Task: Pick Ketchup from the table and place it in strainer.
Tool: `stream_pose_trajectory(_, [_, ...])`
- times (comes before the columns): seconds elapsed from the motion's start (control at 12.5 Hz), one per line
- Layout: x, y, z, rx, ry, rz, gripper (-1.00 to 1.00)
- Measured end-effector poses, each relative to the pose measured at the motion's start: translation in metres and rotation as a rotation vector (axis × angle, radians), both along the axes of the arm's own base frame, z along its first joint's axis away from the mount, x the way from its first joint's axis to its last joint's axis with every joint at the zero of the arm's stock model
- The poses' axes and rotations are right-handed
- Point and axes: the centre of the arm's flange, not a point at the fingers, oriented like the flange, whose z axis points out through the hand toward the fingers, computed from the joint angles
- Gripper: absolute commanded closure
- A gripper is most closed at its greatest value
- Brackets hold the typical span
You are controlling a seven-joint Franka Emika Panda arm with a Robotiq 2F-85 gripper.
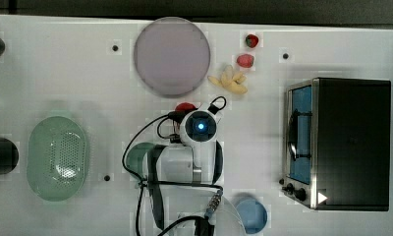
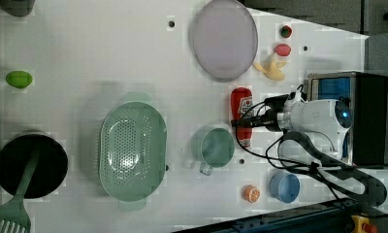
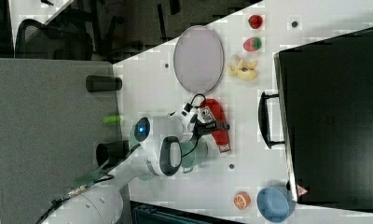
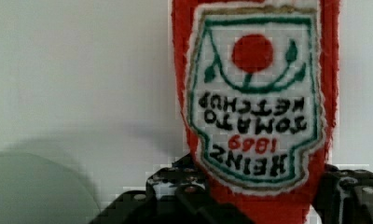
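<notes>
The Ketchup [image 4: 254, 93] is a red bottle with a white tomato label, near the middle of the white table. The top view shows it as a small red blob [image 1: 185, 106] half hidden under my wrist. It looks long in the left view [image 2: 241, 104] and the right view [image 3: 214, 114]. My gripper [image 2: 245, 125] [image 3: 213, 127] [image 4: 264, 205] has a black finger against each side of the bottle's middle. The strainer [image 1: 35, 152] [image 2: 107, 150] is a pale green holed oval basket at the top view's left, well apart from the arm.
A teal mug [image 1: 135, 155] [image 2: 214, 147] stands close beside my arm, between bottle and strainer. A purple plate [image 1: 171, 56], a banana [image 1: 229, 80] and red fruits lie behind. A toaster oven [image 1: 342, 142], a blue bowl [image 1: 252, 216] and a black pot [image 2: 31, 165] ring the table.
</notes>
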Motion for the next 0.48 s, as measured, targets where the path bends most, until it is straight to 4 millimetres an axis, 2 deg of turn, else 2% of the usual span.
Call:
stream_pose_trajectory(0.24, [0.003, 0.001, 0.021, -0.004, 0.010, 0.005, -0.23])
stream_pose_trajectory(0.32, [0.003, 0.002, 0.036, -0.009, 0.031, 0.012, -0.23])
stream_pose_trajectory(0.48, [0.006, 0.004, 0.081, -0.027, 0.045, 0.022, -0.23])
